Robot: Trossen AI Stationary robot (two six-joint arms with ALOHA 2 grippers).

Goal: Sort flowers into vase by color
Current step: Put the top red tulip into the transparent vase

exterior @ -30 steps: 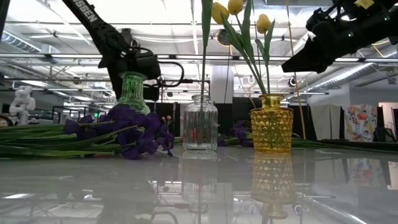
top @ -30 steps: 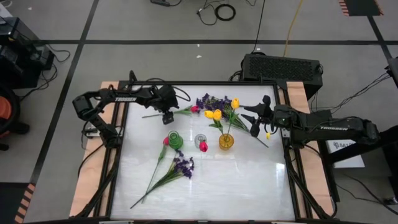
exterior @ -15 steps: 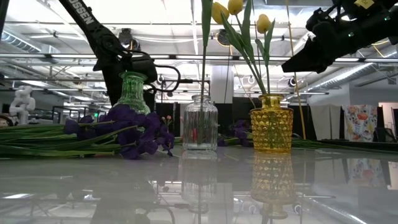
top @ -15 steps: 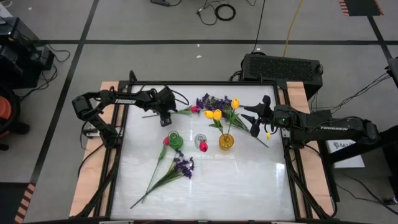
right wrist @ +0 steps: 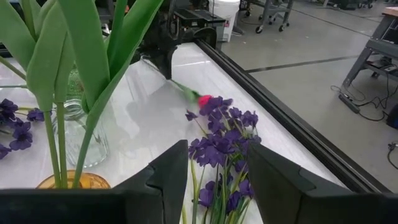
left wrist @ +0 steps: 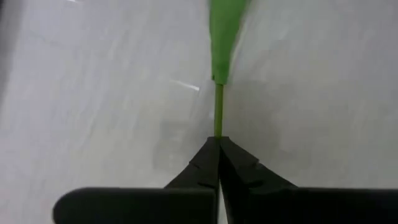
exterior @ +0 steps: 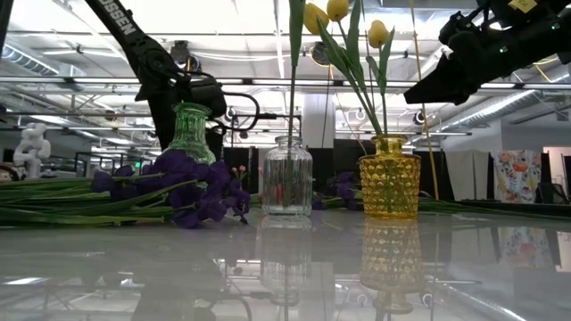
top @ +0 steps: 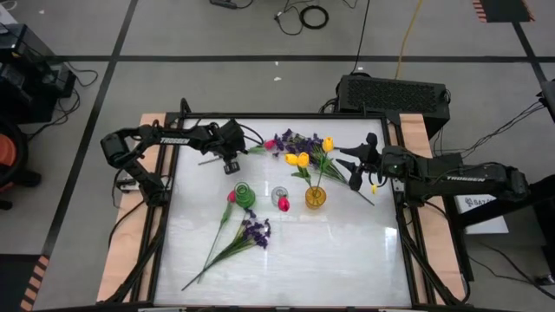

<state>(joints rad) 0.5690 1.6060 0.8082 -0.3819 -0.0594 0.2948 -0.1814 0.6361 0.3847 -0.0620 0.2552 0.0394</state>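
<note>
Reading "TROSSEN" in white on both dark arms is easy in the high view. Landmark: the yellow vase (top: 316, 197), which holds yellow tulips (top: 299, 159). The left gripper (top: 231, 165) sits well to the vase's left, toward the counter's (top: 329, 260) far edge, its fingers pressed together on the green stem of a pink tulip (top: 270, 144) (its wrist view shows the stem pinched at the fingertips). A second ago those fingers stood apart and the tulip's head lay slightly nearer the vase; now it has shifted toward the far edge. The right gripper (top: 355, 169) hovers just right of the vase, partly open, holding nothing, unchanged. Purple sprigs (top: 299, 139) lie beyond the vase; another purple sprig (top: 256, 230) lies nearer, left.
</note>
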